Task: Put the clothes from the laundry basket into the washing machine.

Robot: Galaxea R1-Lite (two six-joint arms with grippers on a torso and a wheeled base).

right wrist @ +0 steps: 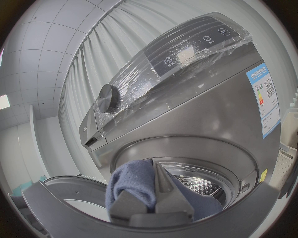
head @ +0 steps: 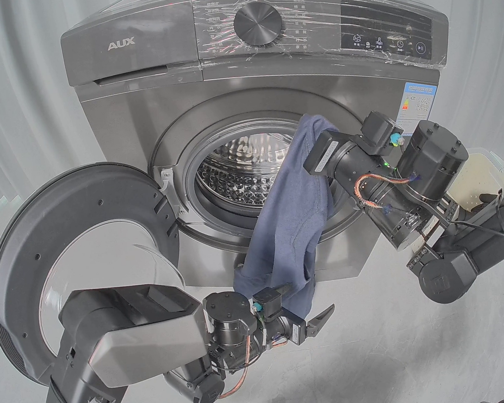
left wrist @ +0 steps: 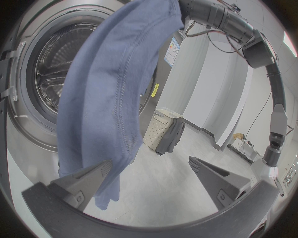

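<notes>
The washing machine [head: 264,86] stands straight ahead with its round door [head: 86,250] swung wide open to the left, so the steel drum [head: 239,165] is exposed. Across the right half of the opening hangs a blue garment [head: 292,219] – its long axis runs near upright, slanting from the upper right of the opening down to the lower left, past the rim and over the machine's lower front. It is still outside the drum and partly screens the opening. The right gripper [right wrist: 146,186] is pressed together on the garment's top fold. The left gripper [left wrist: 149,159] sits low beside the hanging end, fingers spread – whether the cloth touches one finger cannot be told. To the right of the machine stands the laundry basket [left wrist: 160,125], a dark grey garment [left wrist: 171,136] draped over its rim
</notes>
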